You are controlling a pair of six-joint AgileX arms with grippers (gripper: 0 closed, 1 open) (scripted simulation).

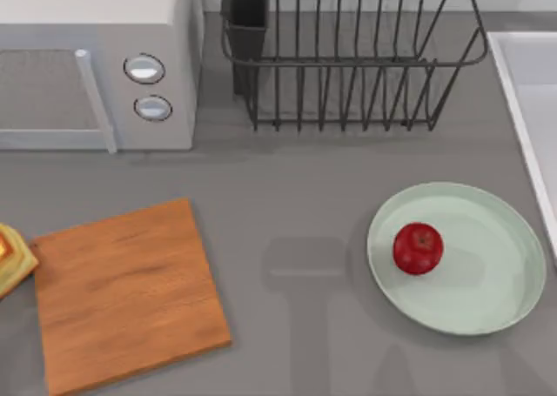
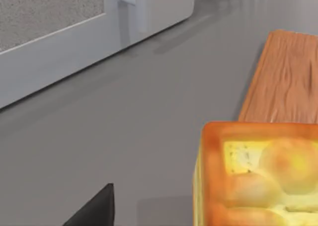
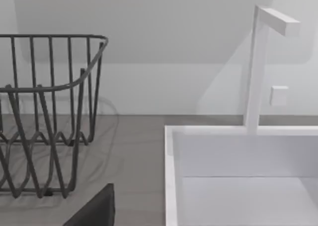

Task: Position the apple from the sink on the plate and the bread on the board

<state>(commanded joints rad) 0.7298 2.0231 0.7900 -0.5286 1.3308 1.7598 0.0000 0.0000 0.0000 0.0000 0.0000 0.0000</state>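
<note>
The red apple (image 1: 418,248) sits on the mint-green plate (image 1: 487,300), left of its middle, at the table's right. A toasted bread slice (image 1: 10,255) lies on the table at the far left edge, against the left side of the wooden board (image 1: 126,291). In the left wrist view the bread (image 2: 258,176) is very close, with the board (image 2: 285,77) just beyond it and a dark part of my left gripper (image 2: 94,211) beside it. The right wrist view looks at the white sink (image 3: 238,186), and a dark part of my right gripper (image 3: 94,211) shows at the frame's edge. The sink's rim (image 1: 522,100) runs along the right side.
A white microwave (image 1: 96,65) with two knobs stands at the back left, its door (image 2: 49,47) near the bread. A black wire dish rack (image 1: 348,57) fills the back middle, next to the sink. A white faucet (image 3: 258,67) rises behind the basin.
</note>
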